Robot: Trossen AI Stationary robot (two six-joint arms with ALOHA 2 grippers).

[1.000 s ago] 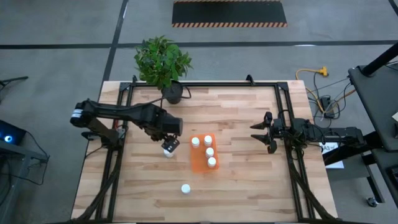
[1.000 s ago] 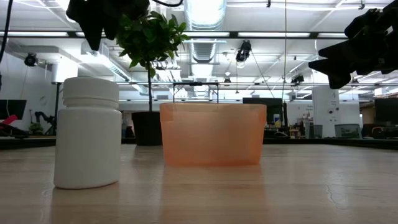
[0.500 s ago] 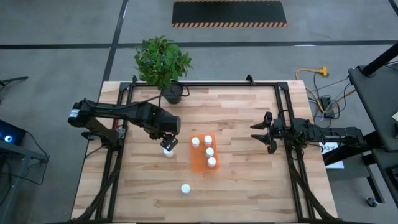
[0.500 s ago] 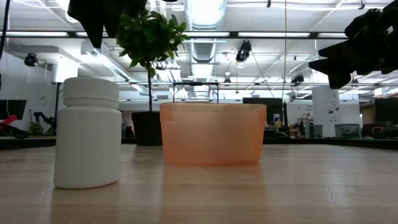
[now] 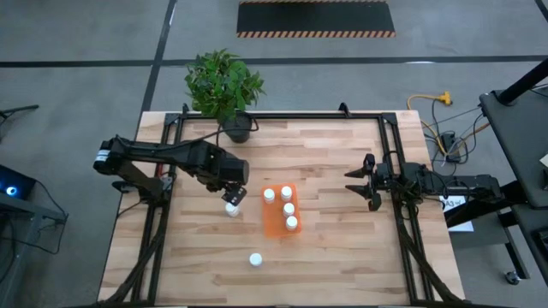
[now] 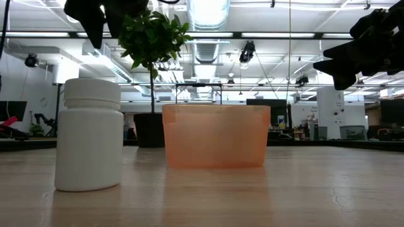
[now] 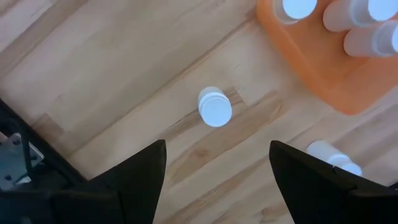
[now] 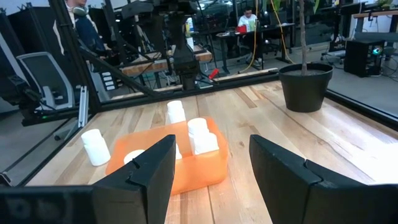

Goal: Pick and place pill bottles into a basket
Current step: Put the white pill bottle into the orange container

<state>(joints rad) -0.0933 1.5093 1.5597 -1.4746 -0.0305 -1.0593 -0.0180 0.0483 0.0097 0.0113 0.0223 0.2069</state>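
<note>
The orange basket (image 5: pixel 280 210) sits near the middle of the wooden table (image 5: pixel 325 257), and everything else is placed from it here. Four pill bottles stand inside it: one (image 5: pixel 269 195) at its far left corner, one (image 5: pixel 286 193) at its far right, a third (image 5: pixel 291 222) toward its near end, and a fourth between them.

Just left of the basket a bottle (image 5: pixel 230 208) stands on the table, and the left gripper (image 5: pixel 233 196) hangs right above it with its fingers spread wide, holding nothing. In the left wrist view that bottle (image 7: pixel 214 107) shows cap-up in the open gap between the two dark fingers (image 7: pixel 124 180), with the basket's corner beyond.

Another bottle (image 5: pixel 255 258) stands alone well nearer the table's front edge than the basket, slightly to its left.

The right gripper (image 5: pixel 360 181) waits well to the right of the basket, over the table's right side, its fingers apart and empty.

A potted plant (image 5: pixel 224 85) stands beyond the basket at the far edge.
</note>
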